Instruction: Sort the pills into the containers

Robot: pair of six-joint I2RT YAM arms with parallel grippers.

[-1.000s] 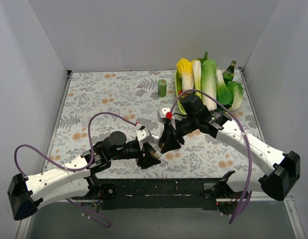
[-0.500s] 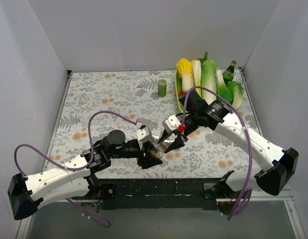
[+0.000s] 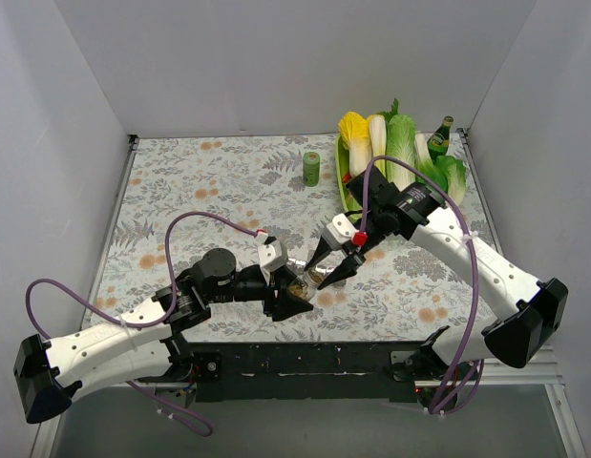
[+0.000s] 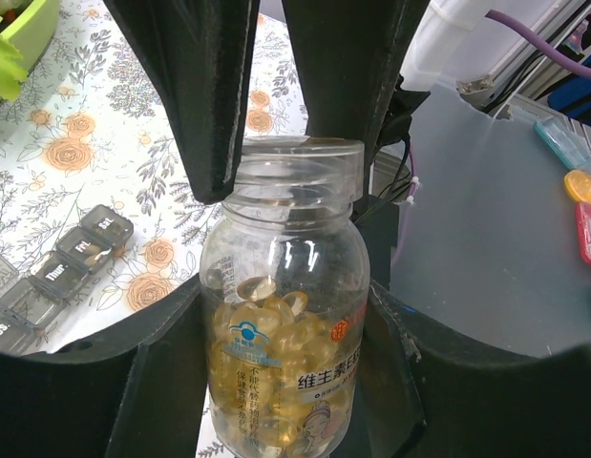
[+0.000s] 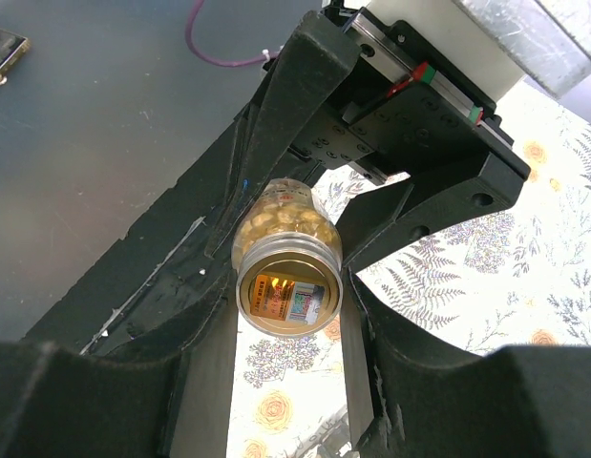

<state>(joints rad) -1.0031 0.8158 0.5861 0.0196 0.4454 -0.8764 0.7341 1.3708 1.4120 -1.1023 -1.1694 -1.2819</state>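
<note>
Left gripper (image 3: 297, 291) is clamped on the body of the clear pill bottle (image 4: 285, 239), low centre in the top view, mouth capped and yellow pills (image 4: 276, 320) heaped inside (the label is in Chinese characters). The right gripper (image 3: 326, 270) sits with a finger on either side of the bottle's neck, hugging the cap, though I cannot tell whether it presses. The containers (image 4: 56, 267), a dark strip of joined compartments, lie on the floral cloth (image 4: 75, 143) at the left edge of the left wrist view, apart from the bottle
</note>
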